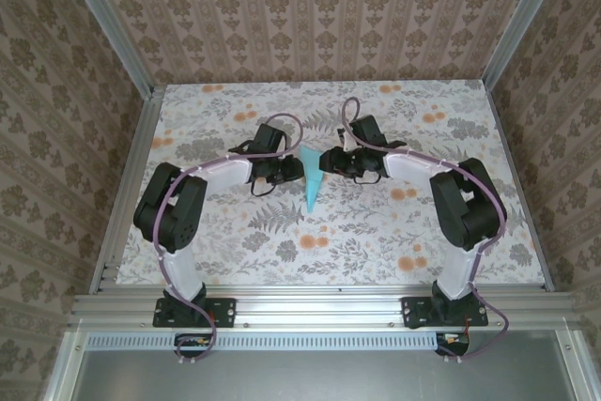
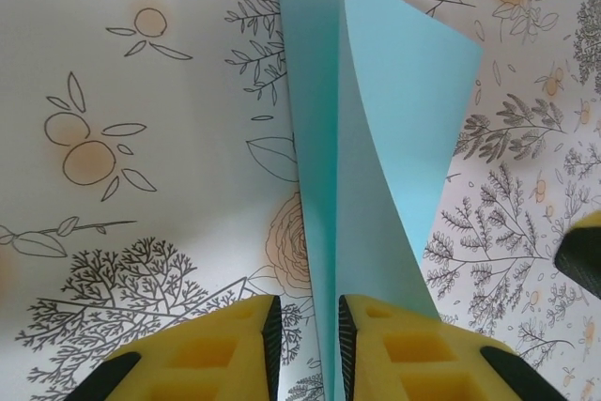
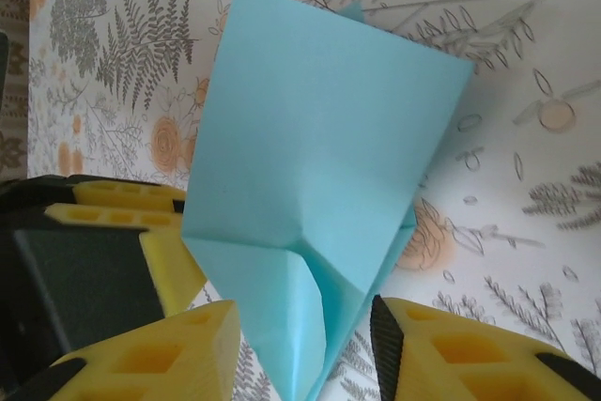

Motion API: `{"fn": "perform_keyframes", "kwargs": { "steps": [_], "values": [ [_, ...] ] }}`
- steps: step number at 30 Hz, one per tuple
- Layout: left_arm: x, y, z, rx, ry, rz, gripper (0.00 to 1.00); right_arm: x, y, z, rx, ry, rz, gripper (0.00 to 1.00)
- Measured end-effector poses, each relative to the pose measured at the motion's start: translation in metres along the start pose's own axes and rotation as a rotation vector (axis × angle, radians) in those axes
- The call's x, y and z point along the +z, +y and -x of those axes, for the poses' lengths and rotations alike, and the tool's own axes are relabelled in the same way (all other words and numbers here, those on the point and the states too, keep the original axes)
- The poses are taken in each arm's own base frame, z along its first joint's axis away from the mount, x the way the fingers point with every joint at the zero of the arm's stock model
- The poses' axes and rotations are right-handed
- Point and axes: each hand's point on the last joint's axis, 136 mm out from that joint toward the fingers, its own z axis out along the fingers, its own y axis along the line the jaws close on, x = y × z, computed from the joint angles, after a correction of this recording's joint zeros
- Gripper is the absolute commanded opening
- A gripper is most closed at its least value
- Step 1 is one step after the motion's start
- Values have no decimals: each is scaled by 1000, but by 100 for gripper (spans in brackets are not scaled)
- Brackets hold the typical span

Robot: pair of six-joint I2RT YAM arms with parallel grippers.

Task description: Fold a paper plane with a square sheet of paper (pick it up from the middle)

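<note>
1. Top external view: you see the paper plane (image 1: 312,178) near the middle of the floral tabletop (image 1: 376,241). It is a slim turquoise dart, with its point toward the arm bases and its wide end farther away.
2. Your left arm (image 1: 174,208) rises from its base at the near edge and bends at an elbow pushed out to the left. Its forearm then reaches inward, so the left pincer (image 1: 293,172) sits just beside the plane's left side.
3. Your right arm (image 1: 470,204) mirrors it, with the elbow out to the right and the forearm angled inward. The right pincer (image 1: 329,162) is just beside the plane's right side and faces the left one across the paper.
4. Left wrist view: the paper stands on edge and runs between the two yellow fingers (image 2: 207,354). It lies against the pad of the finger on the picture's right. A strip of tabletop shows between the paper and the other pad, so this pincer is slightly parted rather than clamped on the paper.
5. Right wrist view: the plane's narrow folded end hangs between the yellow fingers (image 3: 451,354). Their pads stand wide apart and tabletop print shows on both sides of the tip, so this pincer is open around the paper.
6. In that same view a broad flat face of the plane fans upward, with a crease crossing it low down.
</note>
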Motion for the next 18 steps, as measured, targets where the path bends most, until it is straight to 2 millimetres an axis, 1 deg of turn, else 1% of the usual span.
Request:
{"fn": "perform_keyframes", "kwargs": {
  "steps": [2, 4, 7, 10, 13, 15, 18],
  "values": [
    [1, -1, 1, 6, -12, -10, 29, 6, -2, 5, -3, 3, -10, 41],
    [2, 2, -2, 8, -18, -15, 32, 13, -5, 8, -9, 10, -24, 39],
    [2, 11, -14, 6, -18, -15, 36, 26, -10, 18, -11, 19, -47, 36],
    [-4, 17, -24, 7, -36, -24, 40, 40, -14, 25, -18, 27, -57, 34],
    [-14, 15, -27, 8, -82, -56, 45, 50, -21, 25, -13, 41, -68, 33],
    [-19, 12, -26, 5, -117, -84, 48, 54, -26, 21, -4, 55, -78, 33],
    [-21, 9, -26, 4, -147, -118, 52, 55, -29, 18, 5, 65, -90, 31]
  ]
}}
